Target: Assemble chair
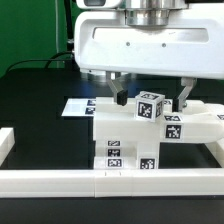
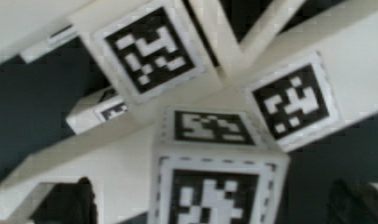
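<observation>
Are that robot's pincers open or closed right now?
Open. In the exterior view the end effector has its two fingers spread wide either side of the tagged cube atop the chair, not pinching it.

Chair [image 1: 135,135]: chunky white plastic parts joined into one blocky structure, some faces carrying a black-and-white square tag. Stands upright on the black table, close against the white rail at its front edge. Small tagged cube [image 1: 149,106] sits tilted on top. A flat arm-like part [image 1: 205,125] extends toward the exterior view's right. Wrist view: tagged faces [image 2: 212,125] seen close, blurred, meeting at angles.
</observation>
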You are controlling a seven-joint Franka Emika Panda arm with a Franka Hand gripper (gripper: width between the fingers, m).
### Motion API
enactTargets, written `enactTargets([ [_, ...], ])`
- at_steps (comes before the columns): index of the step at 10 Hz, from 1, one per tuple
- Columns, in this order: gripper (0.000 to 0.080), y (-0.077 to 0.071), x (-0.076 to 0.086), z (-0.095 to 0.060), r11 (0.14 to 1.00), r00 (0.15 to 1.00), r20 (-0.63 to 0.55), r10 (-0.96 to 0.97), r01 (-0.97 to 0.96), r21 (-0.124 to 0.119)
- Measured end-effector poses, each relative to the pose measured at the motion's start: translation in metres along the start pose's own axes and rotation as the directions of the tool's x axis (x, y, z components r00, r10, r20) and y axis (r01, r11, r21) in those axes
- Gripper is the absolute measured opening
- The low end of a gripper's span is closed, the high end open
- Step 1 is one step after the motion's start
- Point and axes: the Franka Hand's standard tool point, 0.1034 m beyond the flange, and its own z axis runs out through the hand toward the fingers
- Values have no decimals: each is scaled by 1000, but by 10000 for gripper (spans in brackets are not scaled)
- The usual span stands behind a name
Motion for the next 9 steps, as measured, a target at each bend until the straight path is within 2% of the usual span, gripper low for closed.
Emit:
enactTargets([
  [1, 649, -3, -1, 0, 989, 989, -1, -147, 147, -14],
  [4, 649, -6, -3, 0, 904, 904, 3, -428, 428, -11],
  [7, 649, -3, -1, 1, 731, 731, 8, -682, 682, -11],
  [9, 649, -5, -3, 2, 641, 642, 13, -767, 767, -11],
])
